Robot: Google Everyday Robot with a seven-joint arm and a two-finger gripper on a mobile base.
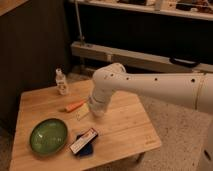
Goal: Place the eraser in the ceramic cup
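Wooden table (125,125), dim room: gripper (96,109) raised over mid-table, grip state can't tell; eraser (83,140) near, front-left of it; bowl (48,135) farther left; bottle (61,82) behind-left.

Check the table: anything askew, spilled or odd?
Only the eraser: it lies askew across the blue pad near the front edge of the table. Bottle upright, nothing spilled. Gripper is raised over mid-table beside the orange piece; no ceramic cup visible.

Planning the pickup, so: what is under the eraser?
The eraser lies on a blue pad, which peeks out along its lower edge on the wooden table. Anything else beneath is covered. The hand hangs apart, further back beside the orange piece.
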